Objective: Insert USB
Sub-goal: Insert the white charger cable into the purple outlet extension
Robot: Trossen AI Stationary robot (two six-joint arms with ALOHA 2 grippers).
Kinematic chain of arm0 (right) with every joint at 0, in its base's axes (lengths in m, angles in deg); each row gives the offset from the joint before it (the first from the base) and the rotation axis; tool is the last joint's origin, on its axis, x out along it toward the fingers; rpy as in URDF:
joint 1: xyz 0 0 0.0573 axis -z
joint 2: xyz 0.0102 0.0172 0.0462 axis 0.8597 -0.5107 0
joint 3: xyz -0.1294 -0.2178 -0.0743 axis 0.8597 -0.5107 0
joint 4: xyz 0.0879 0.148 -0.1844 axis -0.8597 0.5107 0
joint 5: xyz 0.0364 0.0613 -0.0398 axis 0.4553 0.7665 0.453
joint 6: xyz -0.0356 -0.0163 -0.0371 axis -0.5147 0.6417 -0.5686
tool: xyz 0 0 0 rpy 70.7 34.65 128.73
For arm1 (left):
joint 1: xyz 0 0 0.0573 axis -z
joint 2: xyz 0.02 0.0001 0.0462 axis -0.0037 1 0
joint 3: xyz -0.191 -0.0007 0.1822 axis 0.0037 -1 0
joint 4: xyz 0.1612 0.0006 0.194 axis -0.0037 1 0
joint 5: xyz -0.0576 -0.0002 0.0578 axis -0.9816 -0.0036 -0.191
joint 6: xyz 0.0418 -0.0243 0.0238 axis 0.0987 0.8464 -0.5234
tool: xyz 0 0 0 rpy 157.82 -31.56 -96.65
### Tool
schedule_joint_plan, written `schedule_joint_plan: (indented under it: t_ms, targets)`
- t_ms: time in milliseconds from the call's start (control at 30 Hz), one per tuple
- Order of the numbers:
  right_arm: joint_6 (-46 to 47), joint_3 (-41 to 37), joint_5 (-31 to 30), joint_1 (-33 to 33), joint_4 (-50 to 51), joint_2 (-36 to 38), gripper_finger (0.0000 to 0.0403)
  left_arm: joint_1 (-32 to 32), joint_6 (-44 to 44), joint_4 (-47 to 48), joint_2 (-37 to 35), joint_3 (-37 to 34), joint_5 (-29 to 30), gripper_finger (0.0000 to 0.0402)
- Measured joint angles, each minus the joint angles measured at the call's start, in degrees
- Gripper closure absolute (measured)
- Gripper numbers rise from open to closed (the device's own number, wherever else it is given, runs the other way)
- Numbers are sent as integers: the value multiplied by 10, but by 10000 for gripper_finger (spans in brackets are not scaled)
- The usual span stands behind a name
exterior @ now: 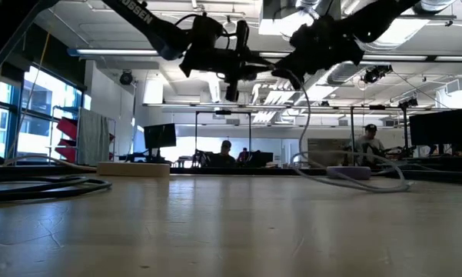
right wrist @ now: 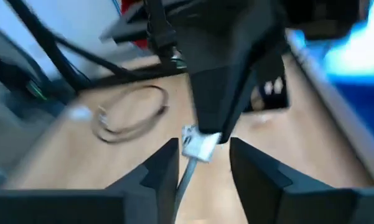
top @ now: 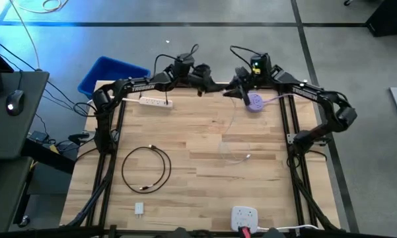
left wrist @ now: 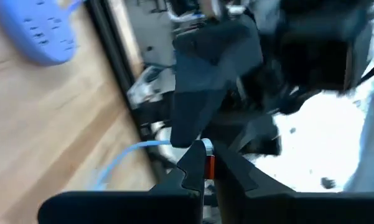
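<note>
High over the table's far edge, my left gripper [top: 211, 83] is shut on a small white USB plug [right wrist: 196, 143] with a silver and orange tip [left wrist: 206, 154]. Its thin pale cable [top: 230, 129] hangs down, and its other end [top: 248, 157] lies on the wood. My right gripper [top: 232, 91] faces the left one. It is open, with a finger on either side of the plug [right wrist: 202, 154], and I see no touch. A purple round hub [top: 254, 102] lies flat on the table just below the right gripper. My left gripper pinches the USB plug [left wrist: 206, 149] between its two fingertips [left wrist: 190, 171]. The fingers come about level from the table's left. The plug is lifted clear of the table, and the cable [left wrist: 134, 149] trails off it, slack.
A white power strip [top: 155, 101] lies at the far left, and a coiled black cable [top: 145, 168] at mid left. A small white charger [top: 139, 209] and a white outlet block [top: 244, 215] sit near the front edge. A blue bin [top: 109, 73] stands beyond the table.
</note>
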Motion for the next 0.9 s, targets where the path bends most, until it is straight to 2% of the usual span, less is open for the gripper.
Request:
schedule_joint_plan:
  t_ms: [100, 300, 600, 667, 733, 900]
  targets:
    - [-122, 9, -81, -20, 25, 28, 258, -10, 69, -56, -1, 0, -5, 401]
    - [-278, 10, -295, -88, 21, 69, 263, -26, 160, -119, -1, 0, -18, 401]
    - [-437, 10, -533, -153, -7, 88, 275, -31, 203, -126, -2, 0, -17, 402]
    - [-446, 10, -565, -153, -7, 96, 275, -32, 206, -136, -2, 0, -16, 402]
    - [-437, 10, -570, -149, -7, 103, 275, -33, 210, -141, -2, 0, -16, 402]
    - [-431, 10, -511, -151, -28, 120, 275, -32, 234, -168, -1, 0, -20, 401]
